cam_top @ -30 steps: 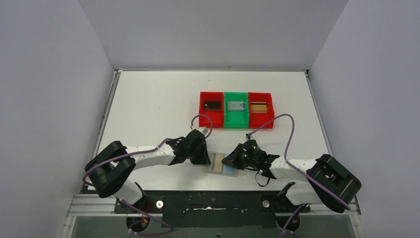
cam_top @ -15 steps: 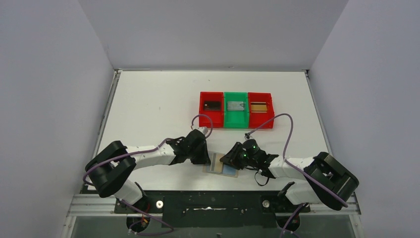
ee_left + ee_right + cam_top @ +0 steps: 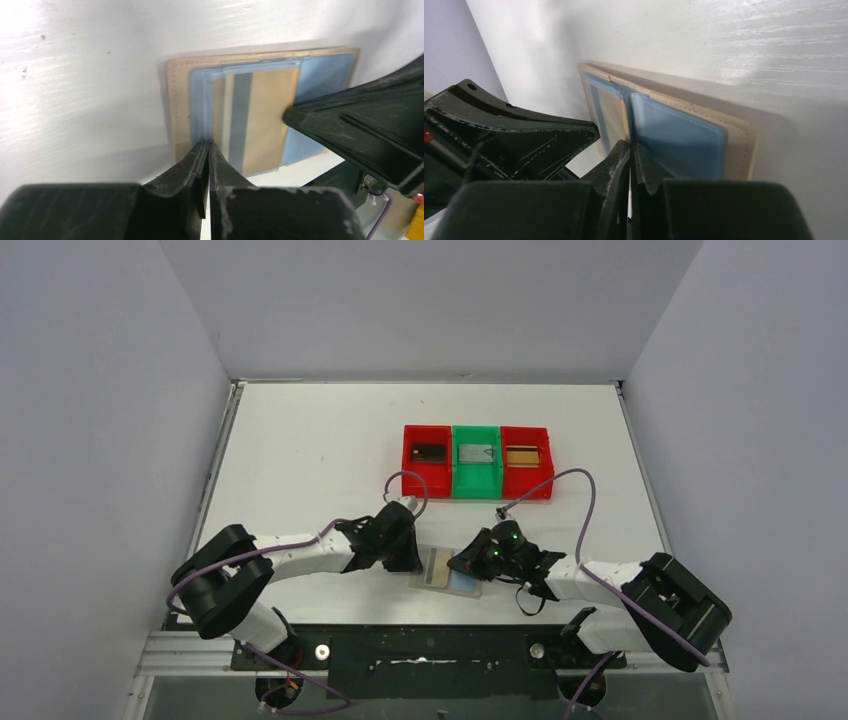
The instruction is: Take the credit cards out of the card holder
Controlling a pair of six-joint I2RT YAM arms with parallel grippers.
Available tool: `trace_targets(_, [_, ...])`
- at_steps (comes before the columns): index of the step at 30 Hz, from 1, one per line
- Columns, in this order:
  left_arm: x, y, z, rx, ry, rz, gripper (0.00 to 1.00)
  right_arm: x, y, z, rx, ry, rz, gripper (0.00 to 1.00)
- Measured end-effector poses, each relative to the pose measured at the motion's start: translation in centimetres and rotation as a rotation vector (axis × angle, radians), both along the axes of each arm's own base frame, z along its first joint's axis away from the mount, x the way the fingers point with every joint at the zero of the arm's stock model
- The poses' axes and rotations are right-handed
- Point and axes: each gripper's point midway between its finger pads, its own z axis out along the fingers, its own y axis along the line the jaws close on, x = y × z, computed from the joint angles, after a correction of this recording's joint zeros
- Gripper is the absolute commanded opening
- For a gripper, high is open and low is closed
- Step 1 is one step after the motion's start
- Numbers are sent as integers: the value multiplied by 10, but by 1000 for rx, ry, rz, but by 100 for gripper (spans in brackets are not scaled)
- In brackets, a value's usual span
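Note:
The tan card holder (image 3: pixel 462 583) lies open on the table between both arms, its blue-grey panels (image 3: pixel 684 140) facing up. A tan credit card (image 3: pixel 260 115) with a grey stripe sits in its left pocket; the same credit card (image 3: pixel 435 568) shows from above. My left gripper (image 3: pixel 207 145) is shut, with its tips pressed on the pocket's near edge. My right gripper (image 3: pixel 630 145) is shut too, its tips at the fold beside the credit card (image 3: pixel 613 117). From the left wrist, that right gripper's fingertip (image 3: pixel 300 115) touches the card's right edge. Nothing shows between either pair of fingers.
Three joined trays stand farther back: a red tray (image 3: pixel 412 480) with a dark card, a green tray (image 3: pixel 476 482) with a grey card, and a red tray (image 3: pixel 540 485) with a gold card. Purple cables loop over both arms.
The right gripper nudged slightly left, then back. The card holder, the card and the left arm look the same.

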Motion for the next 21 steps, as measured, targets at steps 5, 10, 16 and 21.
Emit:
trace_targets(5, [0, 10, -5, 47, 0, 22, 16, 2, -3, 4, 1, -7, -12, 1])
trace_targets(10, [1, 13, 2, 50, -18, 23, 37, 2, -4, 2, -5, -3, -14, 4])
trace_targets(16, [8, -4, 27, -47, -76, -3, 44, -1, -6, -8, -25, 25, -11, 6])
trace_targets(21, [13, -20, 26, -51, -69, -51, 34, 0, -4, -7, -20, 20, -11, 7])
